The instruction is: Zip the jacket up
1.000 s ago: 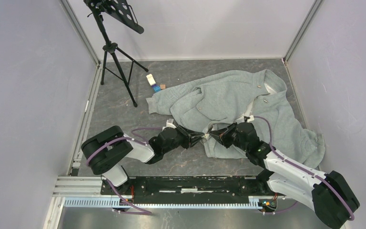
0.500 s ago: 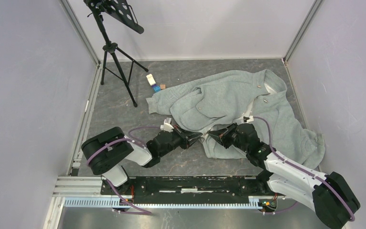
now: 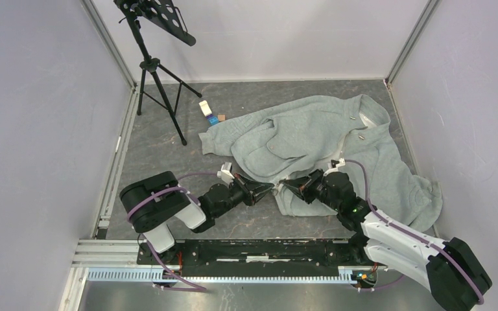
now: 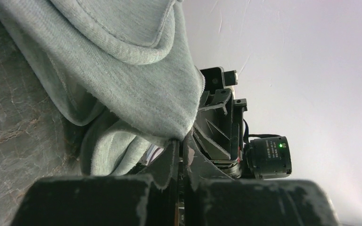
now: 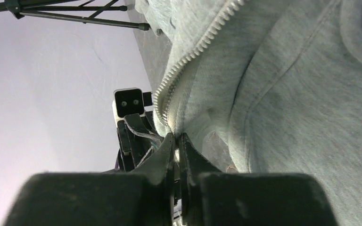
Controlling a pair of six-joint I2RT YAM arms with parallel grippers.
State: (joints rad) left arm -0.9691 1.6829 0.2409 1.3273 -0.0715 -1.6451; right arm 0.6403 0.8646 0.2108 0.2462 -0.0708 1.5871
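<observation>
The grey-green fleece jacket (image 3: 337,139) lies crumpled on the dark table, its front open. My left gripper (image 3: 271,187) is shut on the bottom corner of the jacket's left front panel (image 4: 160,89). My right gripper (image 3: 284,184) is shut on the bottom end of the other panel, right at the pale zipper teeth (image 5: 195,49). The two grippers face each other tip to tip, a small gap apart. Each wrist view shows the other gripper just beyond its own pinched cloth. The zipper slider is not visible.
A black tripod stand (image 3: 159,78) rises at the back left. A small white and blue object (image 3: 209,111) lies beside the jacket's sleeve. White walls close in the table on three sides.
Both grippers have drawn slightly back toward their own bases, each keeping its hold on the hem; the left arm's wrist has shifted left and up.
</observation>
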